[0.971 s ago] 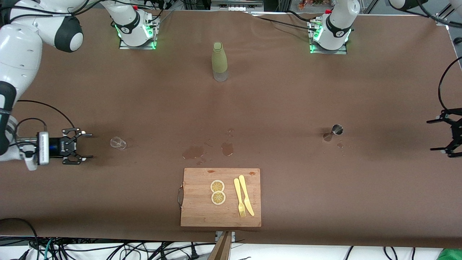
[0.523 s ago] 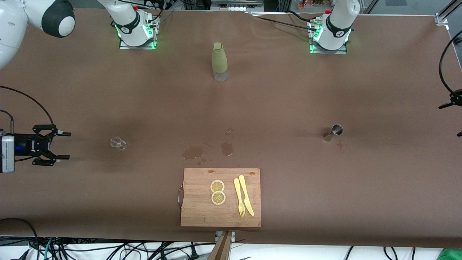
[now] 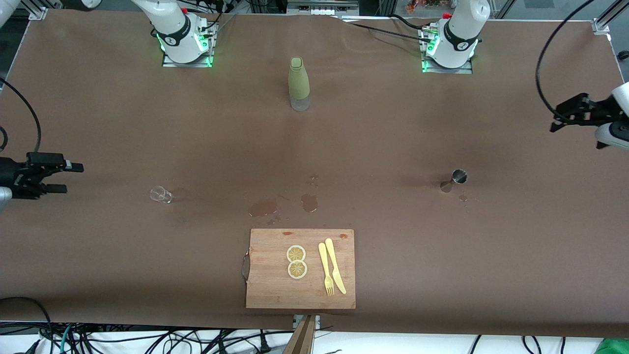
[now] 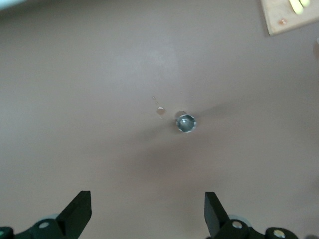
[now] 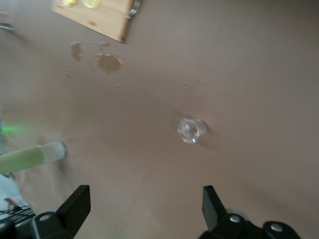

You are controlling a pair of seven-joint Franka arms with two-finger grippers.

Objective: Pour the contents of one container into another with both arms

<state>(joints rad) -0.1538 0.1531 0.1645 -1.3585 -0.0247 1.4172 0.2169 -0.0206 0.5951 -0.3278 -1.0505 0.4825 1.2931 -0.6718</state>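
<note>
The steel jigger (image 3: 454, 179) stands upright on the brown cloth toward the left arm's end of the table; the left wrist view looks down into its cone, jigger (image 4: 186, 122). The clear glass cup (image 3: 160, 194) stands toward the right arm's end, and the right wrist view also shows the cup (image 5: 192, 129). My left gripper (image 3: 554, 120) (image 4: 147, 201) hangs open over the table's edge, well apart from the jigger. Over the other end, my right gripper (image 3: 71, 178) (image 5: 144, 194) is open and empty, apart from the cup.
An olive-green bottle (image 3: 299, 83) (image 5: 30, 157) stands between the arm bases. A wooden cutting board (image 3: 265, 290) near the front camera carries lemon slices (image 3: 297, 261) and a yellow fork and knife (image 3: 331, 273). Wet patches (image 3: 282, 205) darken the cloth beside the board.
Both grippers have risen, the right away from the cup, the left away from the jigger. Cup and jigger have not moved.
</note>
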